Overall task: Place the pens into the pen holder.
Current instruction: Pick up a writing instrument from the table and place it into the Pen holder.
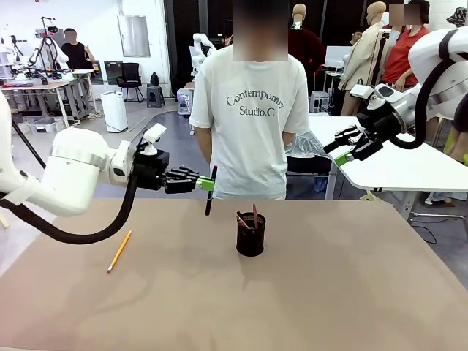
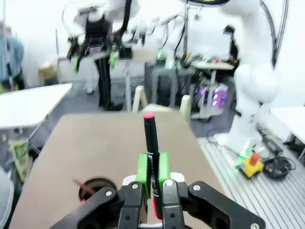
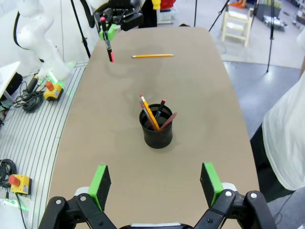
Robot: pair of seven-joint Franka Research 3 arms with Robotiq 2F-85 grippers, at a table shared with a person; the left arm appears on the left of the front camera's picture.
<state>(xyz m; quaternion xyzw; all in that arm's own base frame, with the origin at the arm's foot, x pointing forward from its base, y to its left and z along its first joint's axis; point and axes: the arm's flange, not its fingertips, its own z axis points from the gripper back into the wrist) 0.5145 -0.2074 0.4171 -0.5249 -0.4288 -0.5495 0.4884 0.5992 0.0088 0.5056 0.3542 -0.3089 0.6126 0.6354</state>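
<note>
The black mesh pen holder (image 1: 251,235) stands mid-table with several pens in it, and from above its rim (image 3: 157,118) shows a yellow pencil and dark pens inside. My left gripper (image 1: 207,183) hangs above the table left of the holder, shut on a black pen with a red end (image 2: 150,143) that points down. A yellow-orange pencil (image 1: 119,251) lies flat on the table at the left, also visible as the pencil (image 3: 152,56) near the far edge. My right gripper (image 1: 342,152) is raised high at the right, open and holding nothing, with its green pads (image 3: 102,180) wide apart.
A person in a white T-shirt (image 1: 248,110) stands behind the table's far edge. A white table (image 1: 395,164) sits at the right behind my right arm. The brown tabletop (image 1: 329,292) is bare around the holder.
</note>
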